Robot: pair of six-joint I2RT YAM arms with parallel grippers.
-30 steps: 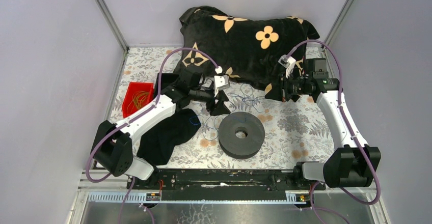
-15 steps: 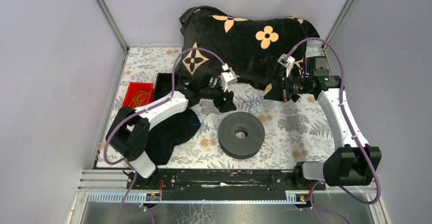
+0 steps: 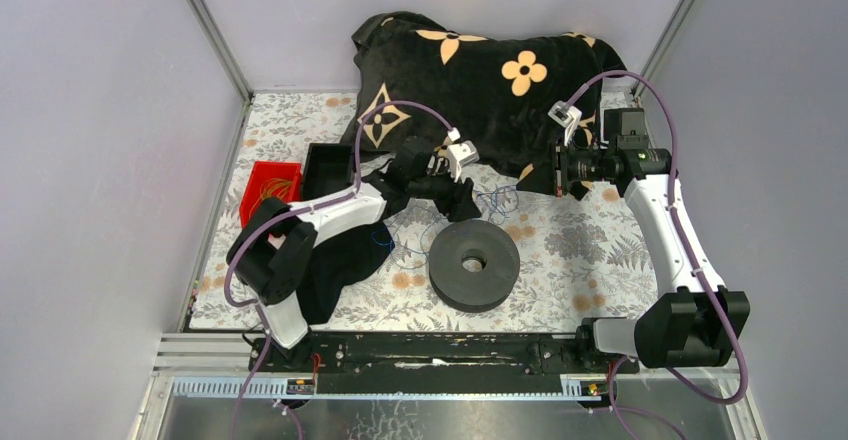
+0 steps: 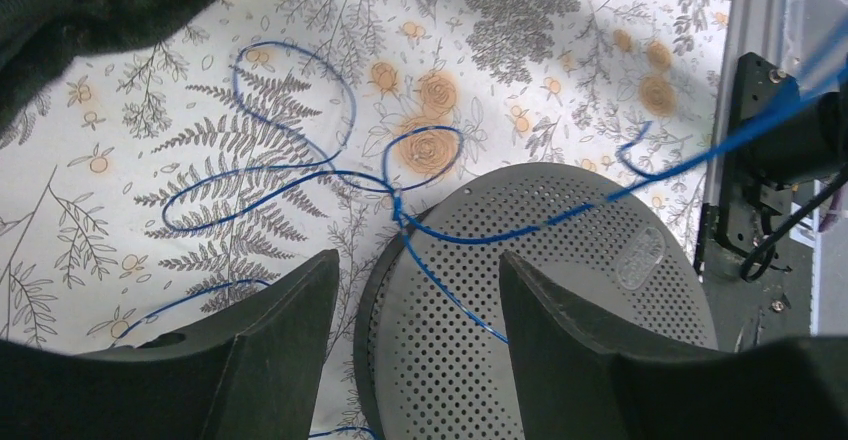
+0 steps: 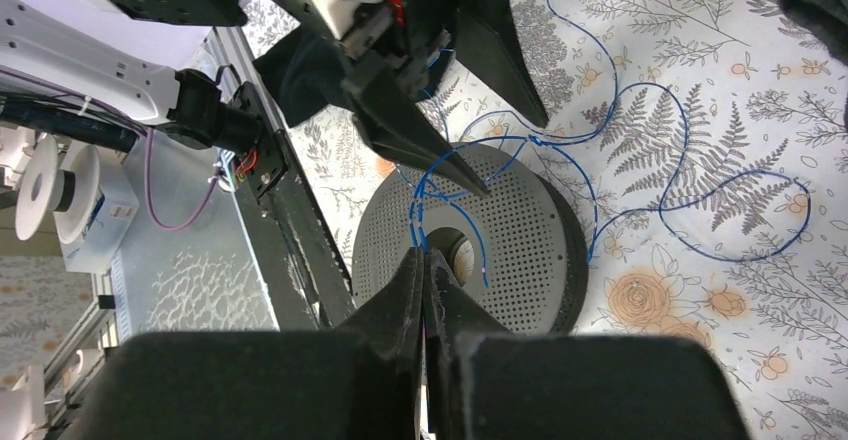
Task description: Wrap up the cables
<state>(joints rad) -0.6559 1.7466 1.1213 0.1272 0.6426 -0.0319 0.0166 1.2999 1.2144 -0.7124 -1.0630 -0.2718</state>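
Black spool point(image 3: 474, 264) lies flat nr the arm bases; its oval stamp can't be read. Just beyond, left gripper point(image 4: 415, 270) hovers wide open & empty over blue cables point(image 4: 300, 165) trailing off the spool. Farther back, right gripper point(image 5: 424, 255) pinches a strand. Winding looks unstarted; next: catch slack cleanly.

Plain lilac walls point(image 3: 90, 160) stand left, right and far, with metal posts point(image 3: 209, 30) in the far corners. A floral tablecloth point(image 3: 590, 250) lies below, evenly lit.
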